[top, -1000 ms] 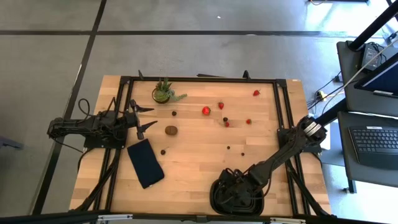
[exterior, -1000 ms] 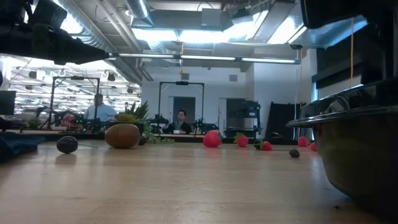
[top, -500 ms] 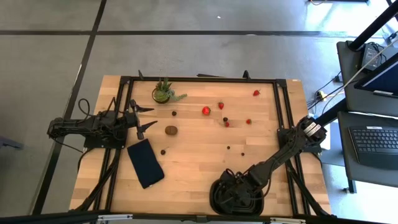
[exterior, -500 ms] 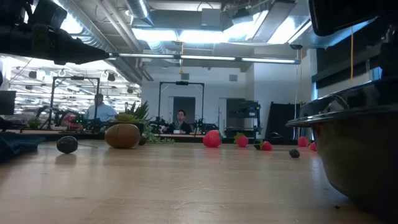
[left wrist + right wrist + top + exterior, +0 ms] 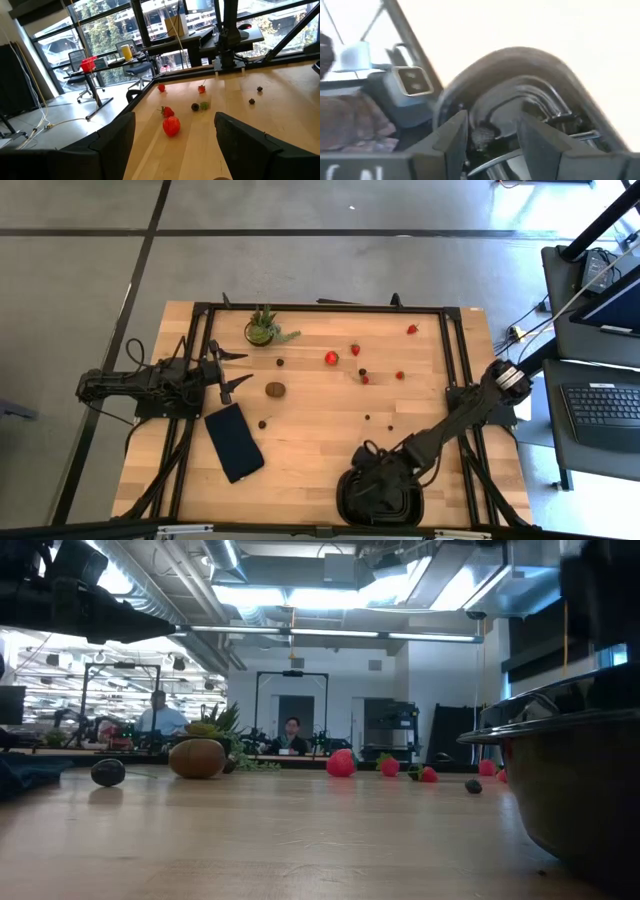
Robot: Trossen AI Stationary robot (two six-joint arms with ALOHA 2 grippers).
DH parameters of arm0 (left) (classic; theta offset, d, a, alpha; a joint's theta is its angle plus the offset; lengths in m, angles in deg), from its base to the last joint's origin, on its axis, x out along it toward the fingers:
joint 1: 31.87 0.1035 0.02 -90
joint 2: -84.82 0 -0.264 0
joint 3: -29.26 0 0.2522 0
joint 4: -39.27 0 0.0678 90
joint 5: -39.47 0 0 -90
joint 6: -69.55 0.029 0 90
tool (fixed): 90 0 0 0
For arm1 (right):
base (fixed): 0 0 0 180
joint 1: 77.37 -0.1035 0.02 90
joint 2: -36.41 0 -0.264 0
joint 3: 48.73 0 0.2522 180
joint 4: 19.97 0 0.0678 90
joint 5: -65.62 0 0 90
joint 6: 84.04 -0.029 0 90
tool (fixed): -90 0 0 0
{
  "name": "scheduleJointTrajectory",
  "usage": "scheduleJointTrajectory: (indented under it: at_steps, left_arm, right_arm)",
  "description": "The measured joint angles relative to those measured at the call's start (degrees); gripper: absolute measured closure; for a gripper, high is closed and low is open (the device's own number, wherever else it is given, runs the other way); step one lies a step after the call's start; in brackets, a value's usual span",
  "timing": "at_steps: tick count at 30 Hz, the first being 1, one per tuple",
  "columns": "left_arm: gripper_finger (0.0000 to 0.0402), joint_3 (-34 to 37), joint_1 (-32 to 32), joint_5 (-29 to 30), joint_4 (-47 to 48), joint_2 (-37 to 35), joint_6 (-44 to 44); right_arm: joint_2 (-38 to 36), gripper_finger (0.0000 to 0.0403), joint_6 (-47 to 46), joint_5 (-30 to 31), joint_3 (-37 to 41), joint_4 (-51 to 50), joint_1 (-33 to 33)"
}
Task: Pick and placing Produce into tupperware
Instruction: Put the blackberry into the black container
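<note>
Right gripper (image 5: 372, 463) sits over the near edge of the black tupperware (image 5: 380, 498) at the front of the counter (image 5: 320, 430), wrist tipped down into it. Its wrist view looks past parted fingers (image 5: 452, 135) into the container's dark interior; nothing visibly held between them, so released. A small dark lump shows inside, can't tell what it is.

Left gripper (image 5: 232, 370) waits at the left side of the counter near the kiwi (image 5: 275, 389), fingers (image 5: 117, 137) apart, empty.

Remaining produce lies well apart from the container: big strawberry (image 5: 331, 357), smaller strawberries (image 5: 355, 349), dark berries (image 5: 366, 417).

Likely a drop-off step. To do it well: lift straight up clear of the rim before swinging out, so the container doesn't get dragged or tipped.
</note>
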Motion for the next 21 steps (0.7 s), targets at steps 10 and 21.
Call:
scheduleJointTrajectory:
  at_steps: [10, 21]
  left_arm:
    - [0.0137, 0.0, 0.0, 0.0, -0.3, 0.0, 0.0]
    - [0.0137, 0.0, 0.0, 0.0, -0.4, 0.0, 0.0]
  right_arm:
    - [-10.1, 0.0233, 2.4, 11.6, 0.0, -20.3, 3.8]
    - [-12.0, 0.0232, 23.4, 14.9, -0.1, -23.2, 14.3]
